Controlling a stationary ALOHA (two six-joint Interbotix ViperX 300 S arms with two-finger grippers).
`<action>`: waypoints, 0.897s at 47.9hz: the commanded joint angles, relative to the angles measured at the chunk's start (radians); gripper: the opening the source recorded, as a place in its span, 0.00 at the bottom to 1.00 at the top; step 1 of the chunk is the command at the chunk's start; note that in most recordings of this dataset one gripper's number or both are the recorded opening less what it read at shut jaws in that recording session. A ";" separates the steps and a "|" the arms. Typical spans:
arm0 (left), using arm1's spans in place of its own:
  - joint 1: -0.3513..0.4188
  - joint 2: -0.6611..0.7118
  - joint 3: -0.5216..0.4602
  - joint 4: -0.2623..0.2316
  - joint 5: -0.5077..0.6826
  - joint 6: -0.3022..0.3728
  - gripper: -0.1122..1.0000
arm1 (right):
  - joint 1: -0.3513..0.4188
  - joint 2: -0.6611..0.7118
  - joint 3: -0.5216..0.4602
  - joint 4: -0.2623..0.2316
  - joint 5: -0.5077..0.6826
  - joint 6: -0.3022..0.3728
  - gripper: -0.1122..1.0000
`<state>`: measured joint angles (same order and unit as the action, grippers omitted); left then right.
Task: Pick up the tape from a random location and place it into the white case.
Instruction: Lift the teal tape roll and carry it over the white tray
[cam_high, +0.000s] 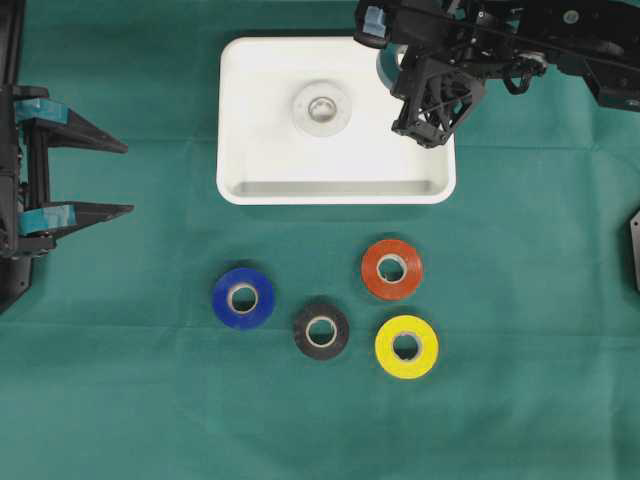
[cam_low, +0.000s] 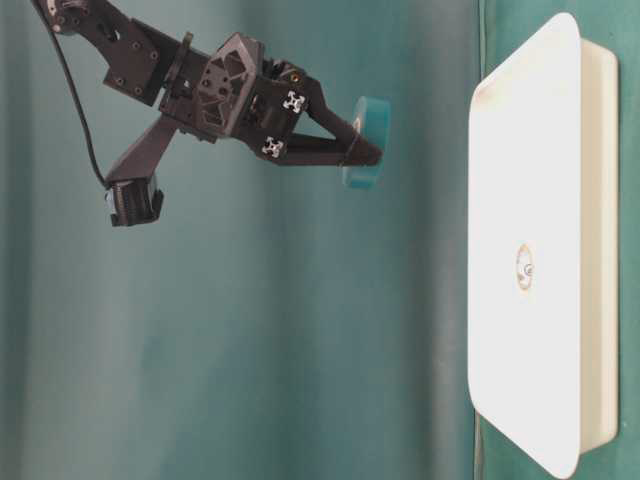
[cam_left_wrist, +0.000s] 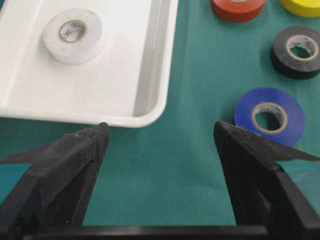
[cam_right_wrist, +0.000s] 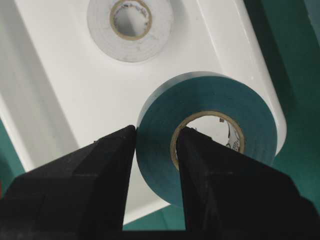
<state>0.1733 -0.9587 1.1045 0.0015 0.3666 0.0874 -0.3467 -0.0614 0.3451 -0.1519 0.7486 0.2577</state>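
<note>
The right gripper (cam_right_wrist: 155, 150) pinches the green tape (cam_right_wrist: 210, 135) by one wall, through its core, a light, stiff, smooth roll hanging over the case (cam_right_wrist: 60, 100); the left gripper (cam_left_wrist: 160, 135) stands open.

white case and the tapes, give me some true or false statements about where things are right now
1. A white tape roll lies inside the white case. True.
2. The right pincer is empty. False: it is shut on the green tape roll, one finger through the core, above the case's edge.
3. The blue tape roll sits in the case. False: it lies on the green cloth outside it.
4. The left pincer is open and holds nothing. True.
5. The red tape roll, black tape roll and yellow tape roll are stacked. False: each lies flat on the cloth, side by side.
</note>
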 joint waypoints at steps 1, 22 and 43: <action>0.003 0.008 -0.009 -0.002 -0.009 -0.002 0.83 | 0.000 -0.029 -0.012 -0.003 -0.008 0.002 0.37; 0.008 0.008 -0.009 -0.002 -0.009 -0.002 0.83 | 0.000 -0.028 -0.011 -0.003 -0.008 0.002 0.37; 0.006 0.006 -0.009 -0.003 -0.009 -0.002 0.83 | 0.000 -0.028 -0.003 -0.003 -0.009 0.002 0.37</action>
<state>0.1779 -0.9603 1.1045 0.0015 0.3651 0.0874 -0.3467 -0.0614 0.3497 -0.1519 0.7486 0.2577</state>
